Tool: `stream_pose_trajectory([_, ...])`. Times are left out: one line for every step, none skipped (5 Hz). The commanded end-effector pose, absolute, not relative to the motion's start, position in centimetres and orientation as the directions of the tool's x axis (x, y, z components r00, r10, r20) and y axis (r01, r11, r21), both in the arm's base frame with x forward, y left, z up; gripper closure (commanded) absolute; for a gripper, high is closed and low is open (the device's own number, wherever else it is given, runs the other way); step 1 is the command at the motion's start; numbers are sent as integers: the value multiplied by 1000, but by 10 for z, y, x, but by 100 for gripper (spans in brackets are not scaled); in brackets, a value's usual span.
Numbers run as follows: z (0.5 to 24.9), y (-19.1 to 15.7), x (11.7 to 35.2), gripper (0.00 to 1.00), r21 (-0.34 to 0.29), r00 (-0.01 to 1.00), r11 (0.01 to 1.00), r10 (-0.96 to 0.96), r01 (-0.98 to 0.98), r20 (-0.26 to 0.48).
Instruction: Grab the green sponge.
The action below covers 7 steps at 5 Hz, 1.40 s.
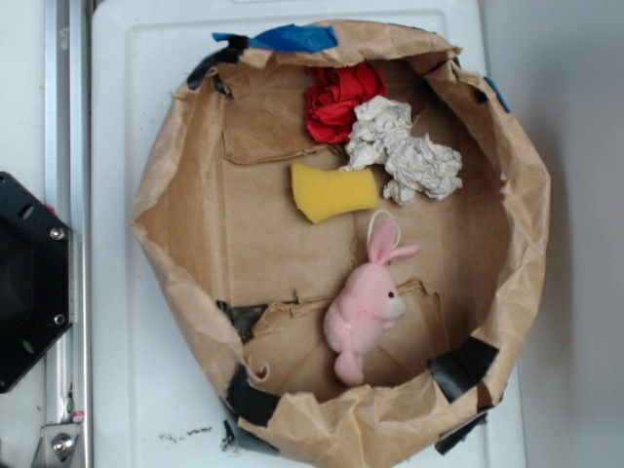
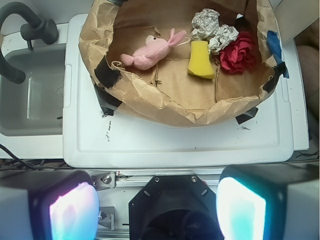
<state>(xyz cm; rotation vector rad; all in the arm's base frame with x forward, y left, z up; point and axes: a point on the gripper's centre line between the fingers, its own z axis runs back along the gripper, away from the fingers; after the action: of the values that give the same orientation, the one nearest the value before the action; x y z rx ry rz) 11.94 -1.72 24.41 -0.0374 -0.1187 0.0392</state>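
Note:
The sponge is a yellow block lying flat on the floor of a wide brown paper bowl, near its middle. In the wrist view the sponge sits far ahead, inside the paper bowl. My gripper is open and empty. Its two pads stand wide apart at the bottom of the wrist view, above the black robot base and well short of the bowl. The gripper does not show in the exterior view.
In the bowl lie a pink plush bunny, a red cloth and crumpled white paper, the last two close to the sponge. The bowl stands on a white board. A sink with a dark faucet is at the left.

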Motion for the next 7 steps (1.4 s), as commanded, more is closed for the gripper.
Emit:
stream_pose_trajectory([244, -17, 119, 0, -40, 992, 999, 41, -37, 118])
stream_pose_trajectory([254, -22, 141, 0, -36, 988, 989, 142, -140, 66])
stream_pose_trajectory([253, -25, 164, 0, -13, 982, 984, 179, -179, 60])
stream_pose_trajectory([237, -15, 181, 0, -19, 990, 993, 121, -120, 72])
stream_pose_trajectory([206, 2, 197, 0, -41, 992, 998, 52, -48, 118])
stream_pose_trajectory([177, 25, 215, 0, 58, 976, 995, 69, -82, 207])
stream_pose_trajectory([155, 37, 230, 0, 59, 981, 991, 111, -122, 160])
